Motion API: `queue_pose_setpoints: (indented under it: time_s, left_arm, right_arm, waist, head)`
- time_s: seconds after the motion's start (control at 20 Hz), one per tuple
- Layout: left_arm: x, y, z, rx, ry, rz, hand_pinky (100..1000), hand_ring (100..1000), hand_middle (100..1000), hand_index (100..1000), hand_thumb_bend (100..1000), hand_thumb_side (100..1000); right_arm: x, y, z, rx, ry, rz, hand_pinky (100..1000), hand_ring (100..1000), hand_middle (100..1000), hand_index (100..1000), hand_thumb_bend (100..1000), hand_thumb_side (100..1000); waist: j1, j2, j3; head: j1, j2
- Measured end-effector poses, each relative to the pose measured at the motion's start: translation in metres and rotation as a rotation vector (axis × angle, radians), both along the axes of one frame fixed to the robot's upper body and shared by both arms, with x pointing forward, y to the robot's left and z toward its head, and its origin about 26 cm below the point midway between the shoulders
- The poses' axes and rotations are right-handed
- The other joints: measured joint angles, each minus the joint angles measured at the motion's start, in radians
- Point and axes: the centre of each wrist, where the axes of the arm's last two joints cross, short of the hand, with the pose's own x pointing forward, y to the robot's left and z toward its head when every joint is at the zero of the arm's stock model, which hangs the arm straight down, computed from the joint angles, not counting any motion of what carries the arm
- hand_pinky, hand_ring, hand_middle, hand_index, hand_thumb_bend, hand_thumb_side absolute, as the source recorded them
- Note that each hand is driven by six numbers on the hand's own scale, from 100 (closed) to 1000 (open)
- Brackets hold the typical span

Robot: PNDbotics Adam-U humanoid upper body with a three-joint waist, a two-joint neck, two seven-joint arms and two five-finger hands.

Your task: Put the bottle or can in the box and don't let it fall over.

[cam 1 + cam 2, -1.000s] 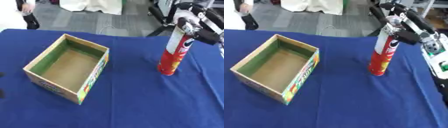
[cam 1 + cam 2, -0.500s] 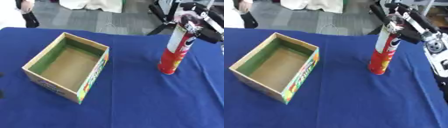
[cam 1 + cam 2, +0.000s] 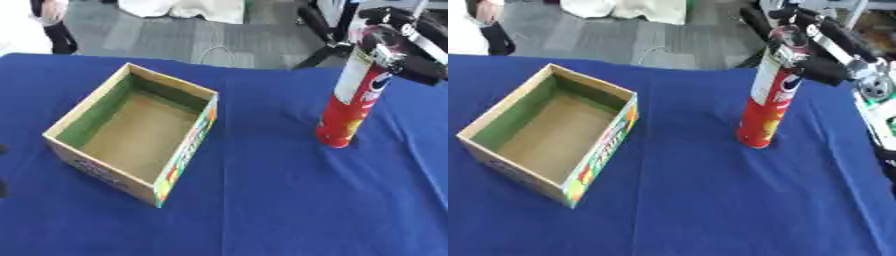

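A tall red can point(image 3: 353, 104) with a white upper part stands on the blue table point(image 3: 262, 200), right of centre, leaning slightly to the right at its top. My right hand point(image 3: 808, 42) comes in from the upper right and is curled round the can's top. The open cardboard box point(image 3: 131, 131), green on its inner walls with a brown floor, sits at the left and holds nothing. A dark bit at the left edge point(image 3: 3, 149) may be my left hand; too little of it shows to tell.
The table's far edge runs behind the box and can, with grey floor beyond it. My right forearm point(image 3: 868, 82) with its silver joint reaches along the right side. Bare blue cloth lies between box and can.
The can's top has tipped a little further right under my right hand; its base stays in place. The box has not moved.
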Motion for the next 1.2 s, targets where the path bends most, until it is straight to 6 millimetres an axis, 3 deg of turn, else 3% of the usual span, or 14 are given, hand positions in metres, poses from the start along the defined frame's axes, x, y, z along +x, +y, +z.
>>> queue_pose_setpoints:
  time_s: [0.8, 1.05, 1.2]
  left_arm:
    - [0.0001, -0.001, -0.0003, 0.005, 0.004, -0.005, 360, 759, 794, 809, 176, 853]
    - [0.0001, -0.0011, -0.0003, 0.005, 0.004, -0.005, 360, 759, 794, 809, 176, 851]
    - [0.0001, -0.0011, -0.0003, 0.005, 0.005, -0.005, 360, 759, 794, 809, 177, 850]
  right_arm:
    - [0.0051, 0.001, 0.0086, -0.065, -0.001, 0.019, 997, 902, 905, 952, 100, 1000]
    - [0.0049, 0.0005, 0.0091, -0.083, 0.013, 0.022, 937, 870, 892, 947, 102, 1000]
    - [0.0048, 0.0003, 0.0093, -0.094, 0.022, 0.023, 899, 853, 886, 943, 147, 1000]
  waist:
    - [0.0, 0.006, 0.004]
    - [-0.001, 0.006, 0.004]
    - [-0.001, 0.006, 0.004]
  head:
    - [-0.001, 0.001]
    - [-0.001, 0.001]
    - [-0.001, 0.001]
